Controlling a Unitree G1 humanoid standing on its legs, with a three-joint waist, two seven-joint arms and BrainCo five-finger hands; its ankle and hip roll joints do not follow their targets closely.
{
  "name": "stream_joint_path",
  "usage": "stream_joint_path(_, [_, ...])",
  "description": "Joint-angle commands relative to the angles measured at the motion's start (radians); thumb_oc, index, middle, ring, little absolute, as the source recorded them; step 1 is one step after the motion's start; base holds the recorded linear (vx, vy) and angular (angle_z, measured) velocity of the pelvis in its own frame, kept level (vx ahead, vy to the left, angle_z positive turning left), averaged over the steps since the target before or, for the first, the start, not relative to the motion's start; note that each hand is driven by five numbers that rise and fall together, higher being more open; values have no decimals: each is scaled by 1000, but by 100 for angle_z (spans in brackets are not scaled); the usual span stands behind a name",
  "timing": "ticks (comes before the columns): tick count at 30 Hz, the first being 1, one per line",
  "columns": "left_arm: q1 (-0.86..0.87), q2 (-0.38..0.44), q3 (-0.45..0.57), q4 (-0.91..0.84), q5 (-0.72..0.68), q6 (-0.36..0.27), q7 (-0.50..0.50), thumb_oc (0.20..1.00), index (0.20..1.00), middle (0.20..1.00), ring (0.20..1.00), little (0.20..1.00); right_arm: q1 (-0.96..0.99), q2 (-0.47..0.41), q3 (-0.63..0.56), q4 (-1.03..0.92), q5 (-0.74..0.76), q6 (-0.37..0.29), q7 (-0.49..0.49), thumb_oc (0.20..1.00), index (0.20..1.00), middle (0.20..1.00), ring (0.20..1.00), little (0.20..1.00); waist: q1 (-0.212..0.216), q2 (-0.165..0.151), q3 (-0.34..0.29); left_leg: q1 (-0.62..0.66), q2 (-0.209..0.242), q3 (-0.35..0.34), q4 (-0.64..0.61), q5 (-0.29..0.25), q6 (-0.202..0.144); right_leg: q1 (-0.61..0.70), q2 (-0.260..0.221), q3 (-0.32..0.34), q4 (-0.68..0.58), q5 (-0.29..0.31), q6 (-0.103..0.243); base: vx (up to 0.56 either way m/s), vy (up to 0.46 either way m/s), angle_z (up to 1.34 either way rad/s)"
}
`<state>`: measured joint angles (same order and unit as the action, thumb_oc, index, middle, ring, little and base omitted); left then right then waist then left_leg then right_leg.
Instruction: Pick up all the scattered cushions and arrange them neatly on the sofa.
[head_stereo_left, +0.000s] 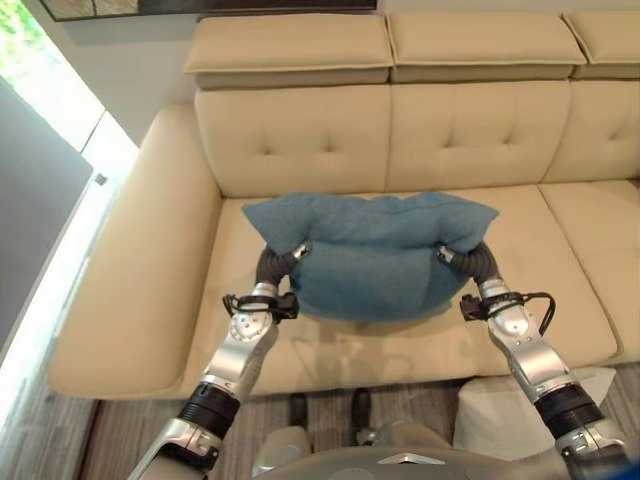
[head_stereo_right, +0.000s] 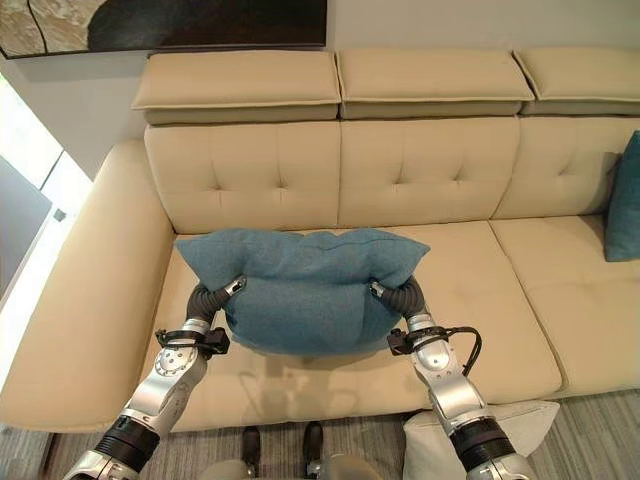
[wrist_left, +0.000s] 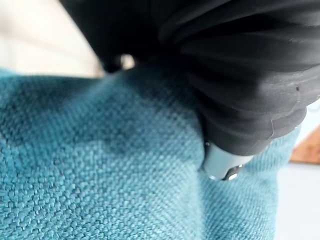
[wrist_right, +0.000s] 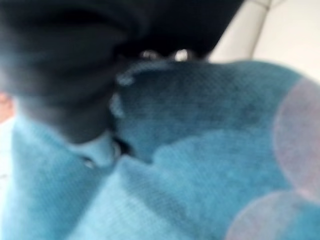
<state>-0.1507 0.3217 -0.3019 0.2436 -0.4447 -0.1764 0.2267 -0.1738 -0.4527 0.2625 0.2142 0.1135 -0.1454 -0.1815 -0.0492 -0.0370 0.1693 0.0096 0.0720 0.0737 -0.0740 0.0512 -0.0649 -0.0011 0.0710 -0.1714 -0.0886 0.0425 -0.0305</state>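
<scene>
Grey wood-grain floor lies nearest the camera, with a pale off-white cushion resting on it beside the right arm and against the front of the seat; this one appears to be a cushion not yet collected. Above it the two arms rise to either side of a teal woven-fabric cushion. The left hand presses into one end of the cushion and the right hand into the other. In each wrist view the dark ribbed cover is sunk against the teal weave and a little silver shows at its edge, but the fingers are buried in the fabric, so whether they are curled or straight cannot be told.

The teal cushion is held between the hands over the seat of the cream tufted leather sofa, in front of the backrest; whether its lower edge touches the seat cannot be told. Its long axis runs left to right, parallel to the backrest, with its two upper corners pointing outward and its broad face toward the camera.

Farther right, a second teal cushion leans upright at the back of the sofa, apparently already placed. Judged from this, the task is midway: one set, one in hand, at least one left.
</scene>
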Motion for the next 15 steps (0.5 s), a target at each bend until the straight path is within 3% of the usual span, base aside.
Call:
stream_joint_path(1, [-122,-5,2,-156,27,-97,0,200,200,200,200,200,-124,30,14,-74,-7,-81,-10,200,200,200,200,200,49,-9,-65,-33,-36,28,69,-54,-7,30,-170,23,76,-63,147,30,75,2])
stream_joint_path(5, [-238,5,-5,-142,49,-107,50,200,200,200,200,200,-247,26,35,-43,-8,-77,-46,200,200,200,200,200,56,-8,-39,-68,-43,32,80,-59,-2,-2,-183,19,68,-49,156,-68,55,8])
stream_joint_path(8, [-445,25,-26,-74,36,-132,127,200,200,200,200,200,-461,-9,93,35,-8,-63,-96,200,200,200,200,200,63,-8,8,-158,-44,31,111,-56,-3,-93,-189,24,76,-22,162,-176,27,12])
stream_joint_path(10, [-644,43,-60,62,7,-150,186,200,200,200,200,200,-663,-15,152,133,13,-55,-138,200,200,200,200,200,58,-9,22,-243,-38,37,119,-36,-7,-194,-190,40,86,9,171,-172,34,2])
stream_joint_path(15, [-896,72,-125,254,-17,-164,223,200,200,200,200,200,-919,1,238,277,32,-53,-180,200,200,200,200,200,53,-13,25,-344,-42,42,107,-2,-5,-309,-184,60,85,53,184,-47,29,-14])
